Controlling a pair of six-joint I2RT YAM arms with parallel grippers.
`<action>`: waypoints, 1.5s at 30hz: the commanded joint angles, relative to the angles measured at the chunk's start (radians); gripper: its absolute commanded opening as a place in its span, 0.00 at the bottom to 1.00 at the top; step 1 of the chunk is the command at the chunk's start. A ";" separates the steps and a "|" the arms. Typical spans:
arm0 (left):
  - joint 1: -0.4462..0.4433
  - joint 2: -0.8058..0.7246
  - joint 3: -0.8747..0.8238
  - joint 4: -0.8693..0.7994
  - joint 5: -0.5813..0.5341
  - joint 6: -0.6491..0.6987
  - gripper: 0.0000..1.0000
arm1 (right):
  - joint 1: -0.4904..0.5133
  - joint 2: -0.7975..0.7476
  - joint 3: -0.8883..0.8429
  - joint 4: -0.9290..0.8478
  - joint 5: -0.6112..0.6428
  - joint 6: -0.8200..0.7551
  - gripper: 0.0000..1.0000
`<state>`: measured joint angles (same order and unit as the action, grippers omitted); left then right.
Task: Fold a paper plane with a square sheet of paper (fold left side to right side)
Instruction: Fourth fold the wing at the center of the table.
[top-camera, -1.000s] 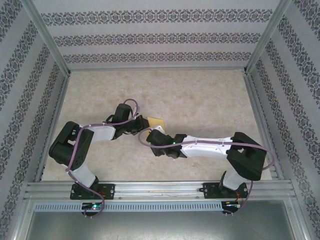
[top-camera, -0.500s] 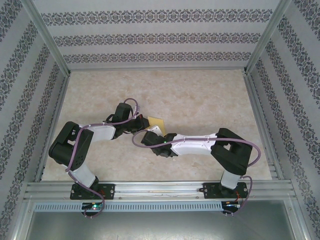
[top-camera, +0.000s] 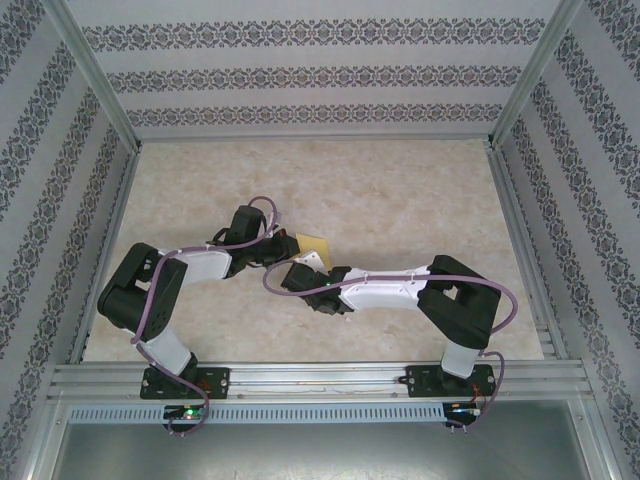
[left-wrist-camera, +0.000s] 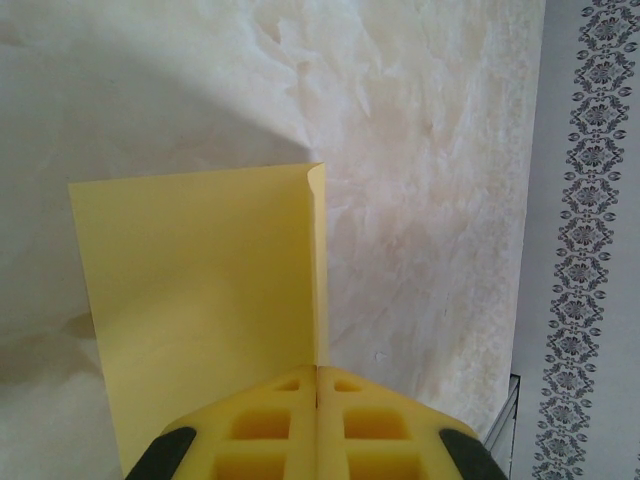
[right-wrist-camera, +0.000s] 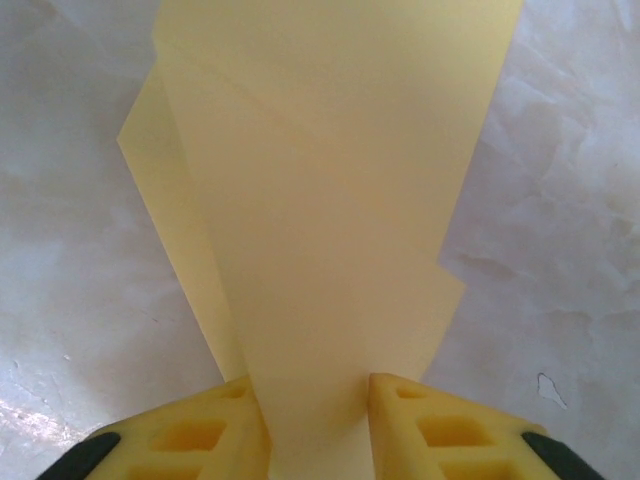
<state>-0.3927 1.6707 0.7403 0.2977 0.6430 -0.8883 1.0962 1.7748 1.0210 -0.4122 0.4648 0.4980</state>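
While the left claw is clenching its two pads flush together, the crease of the square sheet of paper is running straight into the seam between them. It is gripping the sheet at the near end of that fold. I judge this hold is anchoring the fold line so that the sheet is not sliding while the other arm is working.

Opposite it, the right claw is standing released. Its pads are parted, with a raised strip of the sheet rising between them. Whether the pads are brushing the paper's edges I cannot tell. Placed like this, it seems to be lining up to take the lifted flap and carry it across. The left-to-right fold looks started but not pressed flat.

From above, the sheet is lying on the desk a little left of centre, between the two claw tips and well apart from the patterned walls.

The paper is thin, matte and plain yellow, with crisp straight edges. A slight curl is showing at the far end of the crease, and overlapping layers are making slanted outlines in the right wrist view. The pads are yellow moulded foam with hollow pockets and black backing. The desk is showing a pale, marbled, faintly wrinkled surface.
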 joint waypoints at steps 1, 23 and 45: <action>-0.009 -0.021 0.021 -0.032 -0.013 0.007 0.02 | 0.013 0.011 0.020 -0.026 0.026 0.006 0.27; 0.125 -0.192 -0.072 -0.169 -0.021 0.088 0.30 | 0.014 0.019 0.013 -0.035 0.011 0.006 0.02; 0.176 -0.257 -0.063 -0.317 0.117 0.221 0.33 | -0.230 -0.152 -0.227 0.329 -0.674 -0.013 0.04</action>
<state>-0.2188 1.3987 0.6762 -0.0116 0.7063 -0.6907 0.8913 1.6569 0.8288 -0.1596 -0.0711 0.4908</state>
